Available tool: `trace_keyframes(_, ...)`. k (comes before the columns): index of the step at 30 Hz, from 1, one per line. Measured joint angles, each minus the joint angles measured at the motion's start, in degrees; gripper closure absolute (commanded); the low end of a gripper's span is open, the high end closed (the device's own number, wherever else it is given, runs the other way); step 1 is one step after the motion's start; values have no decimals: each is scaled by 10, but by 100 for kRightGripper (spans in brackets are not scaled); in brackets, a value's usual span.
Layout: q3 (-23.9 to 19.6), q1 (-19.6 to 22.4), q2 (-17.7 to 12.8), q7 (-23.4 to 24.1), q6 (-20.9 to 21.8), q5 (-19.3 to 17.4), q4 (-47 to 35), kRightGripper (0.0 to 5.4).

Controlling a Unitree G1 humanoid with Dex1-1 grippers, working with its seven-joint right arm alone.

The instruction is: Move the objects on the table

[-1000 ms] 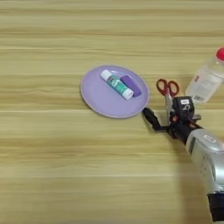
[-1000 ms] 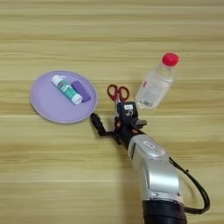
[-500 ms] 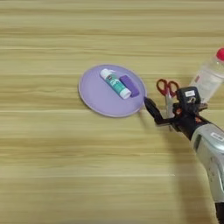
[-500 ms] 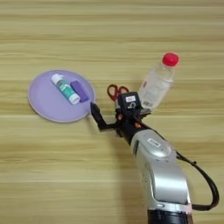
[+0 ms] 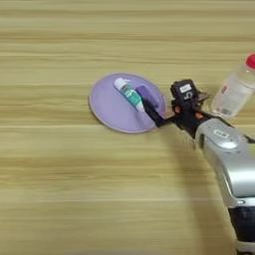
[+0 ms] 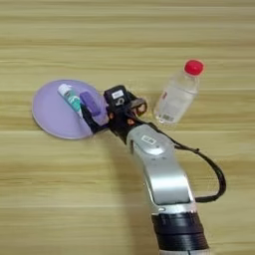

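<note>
Tube: the white tube (image 5: pixel 128 93) lay on the purple plate (image 5: pixel 107 104), at 9 o'clock from the arm.
Block: the purple block (image 6: pixel 93 106) sat beside it, toward 3 o'clock.
End effector: the end effector (image 6: pixel 92 119) was open, black fingers around the block.
Risk: a crooked squeeze might knock the block into the tube or slide the plate across the tabletop (image 5: pixel 60 199).

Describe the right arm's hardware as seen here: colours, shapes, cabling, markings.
The right arm has a smooth, rounded silver forearm shell ending in a ribbed black cuff at the bottom. A black cable loops out along its side. The right gripper is black with slim black fingers, orange accents at the wrist and a small white label on a black block.
</note>
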State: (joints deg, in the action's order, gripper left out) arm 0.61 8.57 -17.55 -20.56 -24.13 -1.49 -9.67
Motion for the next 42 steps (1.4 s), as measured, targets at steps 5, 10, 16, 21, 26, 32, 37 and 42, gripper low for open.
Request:
trace_keyframes(5, 36, 55, 14, -9, 27, 15, 71, 7)
trace_keyframes(10, 54, 96, 33, -13, 53, 22, 149, 7)
trace_keyframes(16, 59, 113, 53, -22, 74, 21, 229, 7)
trace_keyframes(21, 57, 118, 60, -23, 86, 21, 273, 7)
trace_keyframes(26, 56, 126, 65, -25, 88, 21, 291, 7)
trace_keyframes(32, 45, 135, 67, -35, 89, 12, 316, 48)
trace_keyframes(37, 34, 147, 70, -38, 89, 2, 335, 106)
trace_keyframes(42, 24, 158, 70, -42, 90, -4, 353, 161)
